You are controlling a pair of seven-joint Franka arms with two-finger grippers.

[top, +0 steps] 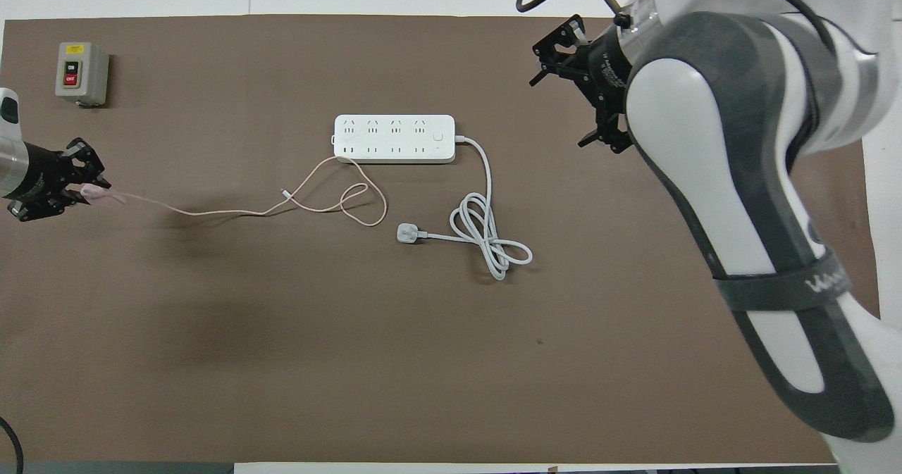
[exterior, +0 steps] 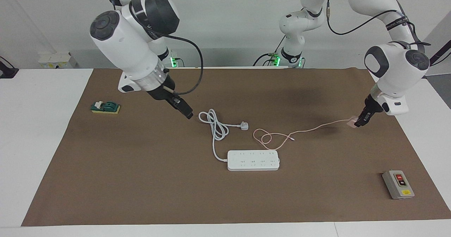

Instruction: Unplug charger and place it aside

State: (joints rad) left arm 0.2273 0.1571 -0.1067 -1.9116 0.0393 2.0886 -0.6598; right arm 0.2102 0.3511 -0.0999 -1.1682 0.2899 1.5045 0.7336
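The pale pink charger is leaving my opening left gripper, low over the brown mat toward the left arm's end of the table; it also shows in the overhead view at the left gripper. Its thin pink cable trails to a loose loop beside the white power strip, whose sockets hold nothing. My right gripper hangs above the mat beside the white cord coil, toward the right arm's end; in the overhead view its open fingers show plainly.
The power strip's thick white cord lies coiled nearer the robots, ending in a white three-pin plug. A grey switch box sits at the left arm's end, farther from the robots. A green and yellow block sits at the right arm's end.
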